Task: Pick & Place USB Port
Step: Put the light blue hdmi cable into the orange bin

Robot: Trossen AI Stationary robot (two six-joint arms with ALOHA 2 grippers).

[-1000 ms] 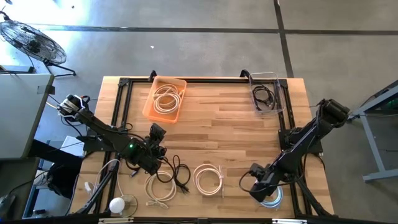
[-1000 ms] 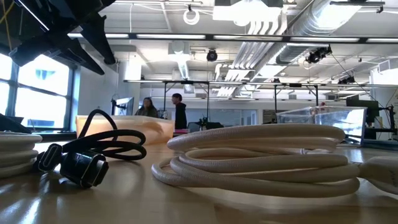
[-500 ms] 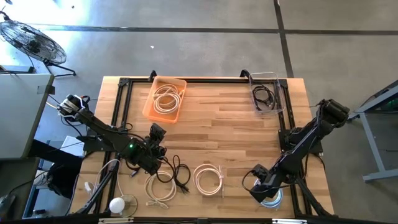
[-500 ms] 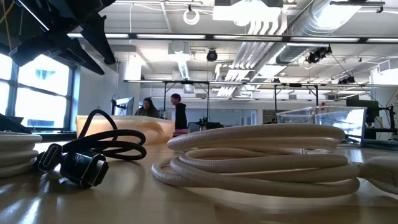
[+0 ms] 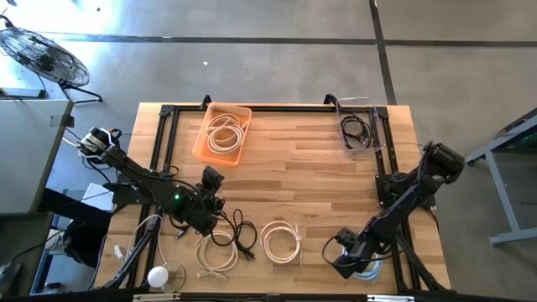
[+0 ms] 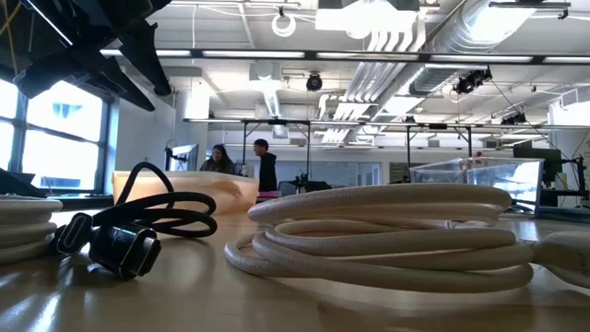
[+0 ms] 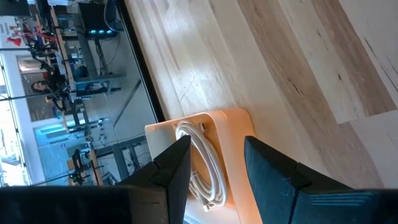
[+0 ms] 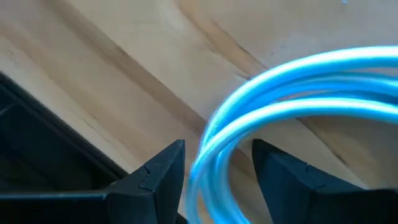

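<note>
The blue cable [image 8: 292, 87] sits coiled at the table's near right corner, and my right end effector [image 5: 348, 256] now hangs right over it; a sec ago it sat a bit farther in and up the table, so it has slid toward the near edge w/ the elbow swinging in. In the right wrist view the fingers [image 8: 161, 168] are spread, straddling a loop of the coil but not pinching it. I read that as lining up for the pick, approx. early stage.

Left end effector [image 5: 210, 197] hasn't budged, parked above the black cable [image 5: 239, 231], fingers apart, empty. Orange tray [image 5: 201, 138] w/ a white cable and the clear bin [image 5: 375, 138] wait at the far side.
</note>
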